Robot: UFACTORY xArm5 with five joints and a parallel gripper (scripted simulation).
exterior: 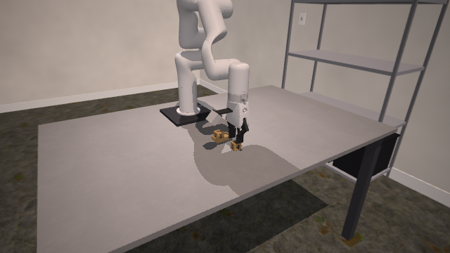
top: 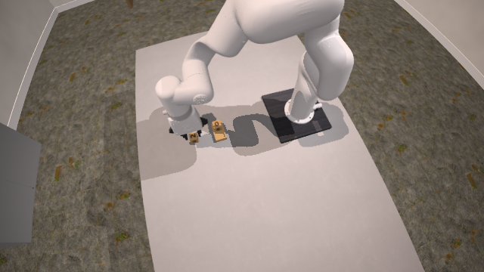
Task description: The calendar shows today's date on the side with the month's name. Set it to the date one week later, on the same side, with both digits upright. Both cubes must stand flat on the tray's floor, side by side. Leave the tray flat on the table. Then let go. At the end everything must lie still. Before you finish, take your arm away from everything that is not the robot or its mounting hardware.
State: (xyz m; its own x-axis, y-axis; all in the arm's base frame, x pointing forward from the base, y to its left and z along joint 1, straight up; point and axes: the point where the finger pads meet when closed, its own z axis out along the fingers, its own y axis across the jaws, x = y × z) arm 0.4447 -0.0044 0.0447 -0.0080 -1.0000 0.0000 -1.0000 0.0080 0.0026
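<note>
The small wooden tray [top: 220, 134] lies flat on the table beside the arm's shadow, also in the exterior view [exterior: 219, 138]. One wooden cube [top: 217, 125] stands in it with a 0 on top. The second cube [top: 193, 137] is outside the tray, to its side, with a 2 on top; in the exterior view [exterior: 236, 145] it looks to rest on the table top. My gripper [exterior: 239, 138] points straight down over this cube. Its dark fingers stand half apart on either side of the cube's top. I cannot see them pressing on it.
The arm's black base plate [top: 296, 115] is on the table behind the tray. A metal shelf rack [exterior: 355, 63] stands beyond the table's right edge. A grey cabinet [top: 17, 189] stands on the floor at the left.
</note>
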